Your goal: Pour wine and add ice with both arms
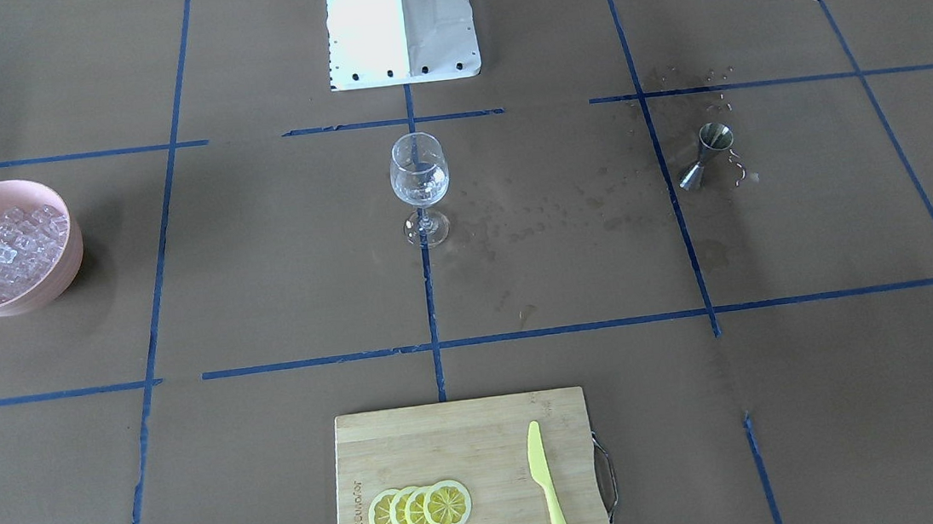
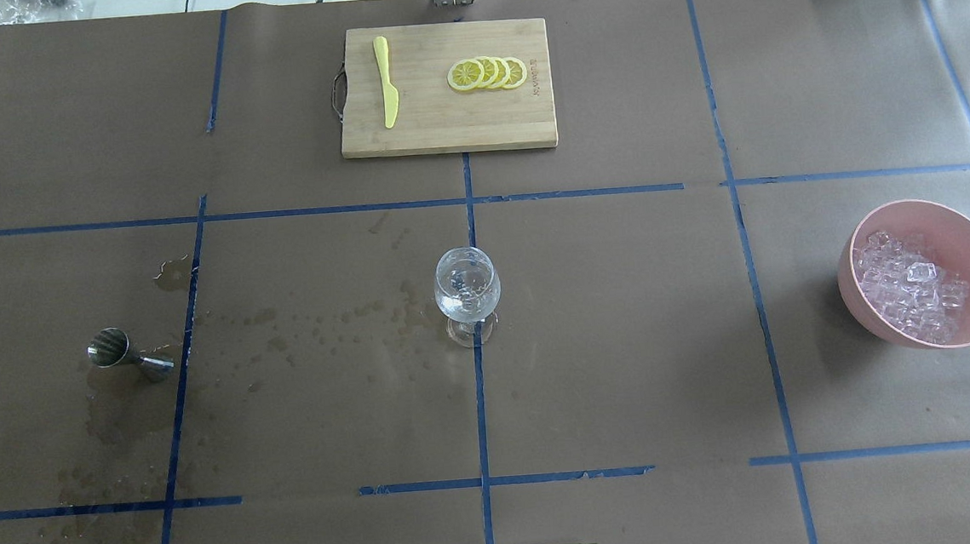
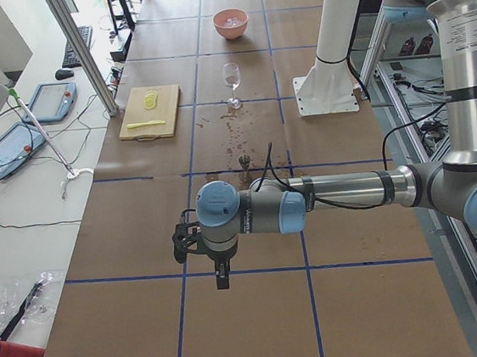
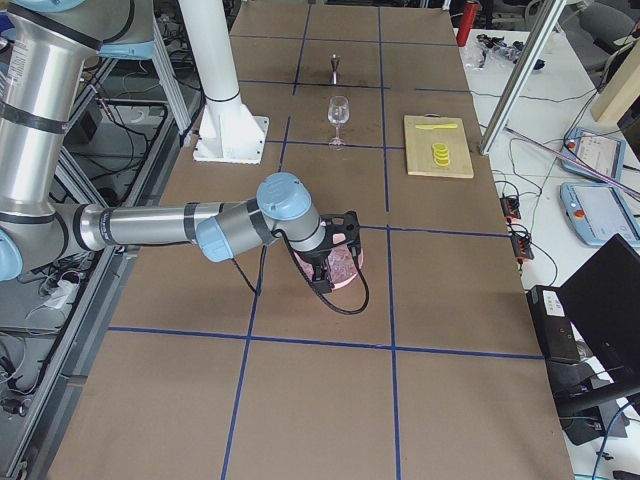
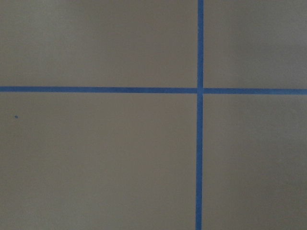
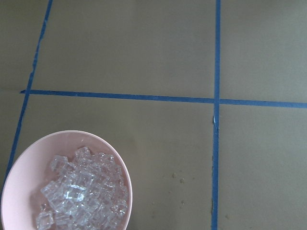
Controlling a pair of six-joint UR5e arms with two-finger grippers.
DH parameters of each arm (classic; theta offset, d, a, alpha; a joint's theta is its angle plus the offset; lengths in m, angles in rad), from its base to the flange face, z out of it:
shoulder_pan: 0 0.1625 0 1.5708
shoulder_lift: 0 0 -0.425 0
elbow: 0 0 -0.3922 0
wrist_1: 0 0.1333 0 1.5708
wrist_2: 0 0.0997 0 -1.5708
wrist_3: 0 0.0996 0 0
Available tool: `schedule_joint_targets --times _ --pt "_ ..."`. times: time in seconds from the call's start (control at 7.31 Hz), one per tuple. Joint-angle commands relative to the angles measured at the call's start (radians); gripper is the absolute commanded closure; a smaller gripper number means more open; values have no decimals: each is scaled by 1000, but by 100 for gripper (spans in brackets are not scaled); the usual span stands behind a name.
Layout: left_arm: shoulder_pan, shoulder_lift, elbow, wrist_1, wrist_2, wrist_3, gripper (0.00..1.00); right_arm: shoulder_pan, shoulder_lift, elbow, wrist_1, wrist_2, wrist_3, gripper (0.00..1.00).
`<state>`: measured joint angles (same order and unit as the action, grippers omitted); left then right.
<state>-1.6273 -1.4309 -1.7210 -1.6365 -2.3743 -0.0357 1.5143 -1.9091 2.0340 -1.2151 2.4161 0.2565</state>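
Closest under my right wrist camera is the round pale-pink bowl (image 6: 29, 163), low in the corner of that view. It is heaped with the ice (image 6: 79, 191), small clear glassy cubes. My right gripper (image 4: 325, 275) hangs high near that bowl at the end of my grey tubular right arm (image 4: 160, 225). It shows only from the side, so I cannot tell how its jaws stand. The same goes for my left gripper (image 3: 220, 274), which points down from my left arm (image 3: 334, 194) at the opposite end of the brown paper-covered table (image 5: 96, 158). Its wrist camera sees only bare paper and blue tape.

The small steel double-cone jigger (image 2: 128, 355) stands upright on my left side, amid wet spots on the paper. Its upper cup looks empty inside, so I judge the wine (image 1: 716, 135) is already poured, though I am not sure. The clear stemmed wine glass (image 2: 467, 286) stands upright at the table's middle, well apart from jigger and bowl. Glints show in it, and I take them for the poured wine.

I take this as the point between pouring and adding ice, since neither arm is at its object. Next, my left arm has no pouring to do and can stay clear. My right must drop over the heap and pinch one slippery cube.
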Motion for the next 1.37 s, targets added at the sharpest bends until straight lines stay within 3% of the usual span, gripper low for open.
schedule_joint_targets --times 0.0,0.27,0.55,0.82,1.09,1.23 --pt "0 -6 -14 3 -9 -1 0 -130 74 72 -1 -15 109 0" --pt "0 -8 -23 0 -8 -3 0 -242 114 87 6 -92 313 5" --pt "0 -8 -23 -3 -9 -3 0 -340 52 81 6 -167 313 26" --pt "0 -8 -26 -5 -9 -1 0 -397 27 33 38 -225 328 26" --pt "-2 -6 -25 -25 -8 -3 0 -466 28 -76 258 -274 477 25" --pt "0 -8 -22 -31 -8 -3 0 -543 30 -78 275 -351 544 25"
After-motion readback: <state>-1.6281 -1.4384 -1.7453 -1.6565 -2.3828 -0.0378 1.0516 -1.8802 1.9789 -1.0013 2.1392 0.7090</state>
